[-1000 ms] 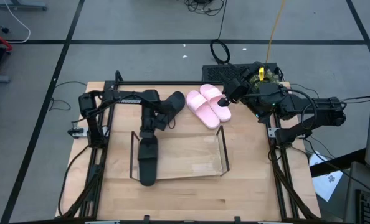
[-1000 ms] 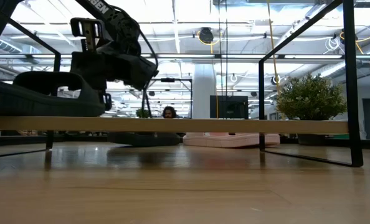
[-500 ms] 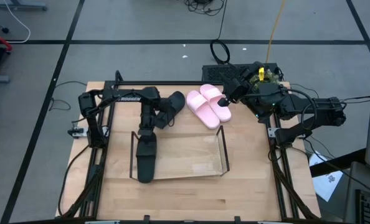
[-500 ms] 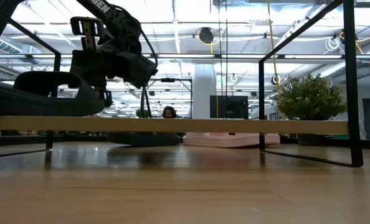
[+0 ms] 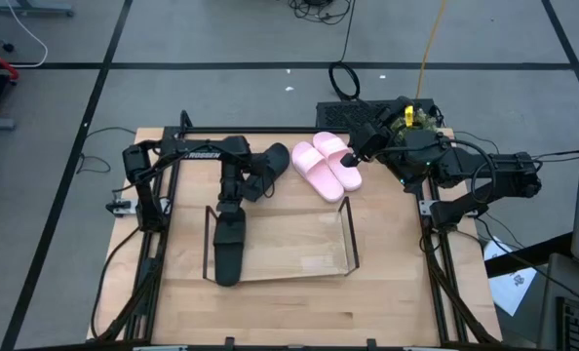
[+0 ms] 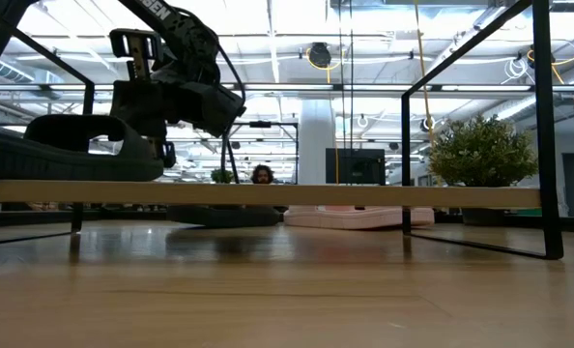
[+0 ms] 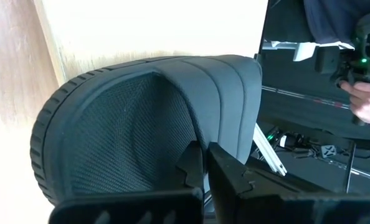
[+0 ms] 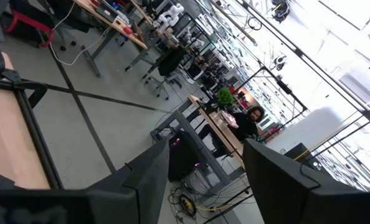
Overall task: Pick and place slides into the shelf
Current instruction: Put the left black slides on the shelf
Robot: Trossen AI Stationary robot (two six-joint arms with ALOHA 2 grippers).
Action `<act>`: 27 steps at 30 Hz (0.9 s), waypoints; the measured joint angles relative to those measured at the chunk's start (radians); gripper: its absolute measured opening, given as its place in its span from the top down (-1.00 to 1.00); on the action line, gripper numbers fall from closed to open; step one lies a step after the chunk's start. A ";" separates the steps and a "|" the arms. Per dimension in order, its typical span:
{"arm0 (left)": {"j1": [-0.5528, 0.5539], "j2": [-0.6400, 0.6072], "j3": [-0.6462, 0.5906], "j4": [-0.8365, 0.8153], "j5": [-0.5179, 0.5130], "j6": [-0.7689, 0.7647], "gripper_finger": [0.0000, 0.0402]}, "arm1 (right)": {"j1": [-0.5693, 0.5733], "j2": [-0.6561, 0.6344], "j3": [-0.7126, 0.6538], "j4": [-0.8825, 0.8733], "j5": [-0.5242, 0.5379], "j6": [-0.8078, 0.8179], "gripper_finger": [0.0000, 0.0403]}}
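Gripping a matte black slide (image 5: 229,249) by its wide strap, the left hand (image 5: 230,208) stood over the left end of the wooden shelf (image 5: 309,244) at the middle of the wooden bench (image 5: 299,307). Its fingers were pinched fully shut on the strap, as the left wrist view showed close up. The slide lay lengthwise along the shelf's left wire frame; from the level view its sole looked level with, or just above, the shelf deck, and I could not tell whether it touched.

The second black slide (image 5: 270,166) lay on the bench behind the shelf, under the left arm. The pale pink pair (image 5: 327,166) sat side by side just beside it, toward the right. The right hand (image 5: 360,151) waited at the edge of the pink pair, fingers half open and holding nothing.

The slides looked light and rubbery, with a textured footbed. I judged them soft enough to flex but not fragile. The strap arch seemed the natural place to take hold, since fingers can close around it. A slide held there might tip toward its heavier end.
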 joint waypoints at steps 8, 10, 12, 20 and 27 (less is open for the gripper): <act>0.000 0.000 0.000 0.001 -0.009 -0.008 0.84 | 0.000 0.000 0.000 0.000 0.000 -0.001 0.03; 0.000 0.000 0.000 0.001 -0.011 -0.013 0.80 | 0.000 0.000 0.000 0.000 0.000 -0.001 0.03; 0.000 0.000 0.000 0.001 -0.024 -0.018 0.75 | 0.000 0.000 0.000 0.000 0.000 -0.001 0.03; 0.000 0.000 0.000 0.001 -0.066 -0.036 0.58 | 0.000 0.000 0.000 0.000 0.000 -0.001 0.03; 0.000 0.000 0.000 -0.001 -0.059 -0.056 0.46 | 0.000 0.000 0.000 0.000 0.000 -0.001 0.03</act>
